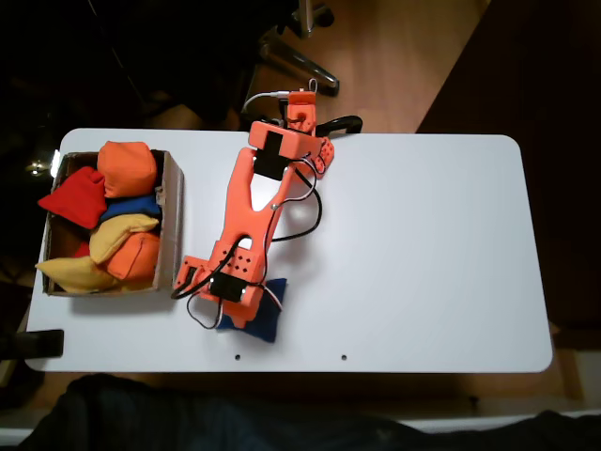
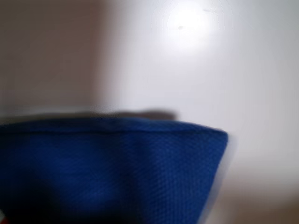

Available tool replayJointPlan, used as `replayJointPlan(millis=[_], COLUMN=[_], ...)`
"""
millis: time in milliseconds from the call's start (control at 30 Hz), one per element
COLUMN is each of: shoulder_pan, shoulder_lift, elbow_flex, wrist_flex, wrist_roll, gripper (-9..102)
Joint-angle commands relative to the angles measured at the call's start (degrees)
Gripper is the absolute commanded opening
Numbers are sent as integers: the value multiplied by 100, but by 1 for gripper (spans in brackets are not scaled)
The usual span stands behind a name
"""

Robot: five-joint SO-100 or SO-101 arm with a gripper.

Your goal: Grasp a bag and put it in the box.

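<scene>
The blue bag (image 1: 268,319) lies on the white table near its front edge, partly under the orange arm's wrist. My gripper (image 1: 237,305) hangs right over the bag's left half, and the arm's own body hides its fingertips. In the wrist view the blue bag (image 2: 117,172) is very close and blurred across the lower half of the frame, its top seam level. The brown cardboard box (image 1: 174,216) stands at the table's left end, a short way left of the gripper.
Inside the box lie several beanbags: an orange one (image 1: 127,167), a red one (image 1: 77,197), a blue one (image 1: 139,207) and yellow ones (image 1: 117,235). Black and white cables (image 1: 305,211) loop beside the arm. A white table (image 1: 432,244) stretches bare to the right.
</scene>
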Motion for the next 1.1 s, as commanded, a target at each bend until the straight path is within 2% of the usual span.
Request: replayJointPlan(millis=[0, 300, 400, 467, 600, 767, 1067], shoulder_pan=[26, 26, 26, 26, 26, 44, 44], shoulder_lift=[70, 149, 193, 237, 343, 492, 879], elbow_flex=[53, 132, 158, 176, 237, 299, 510], wrist_flex=[70, 70, 70, 70, 53, -70, -105], wrist_roll=[-44, -97, -123, -123, -123, -70, -70], gripper=[43, 34, 27, 18, 15, 3, 0])
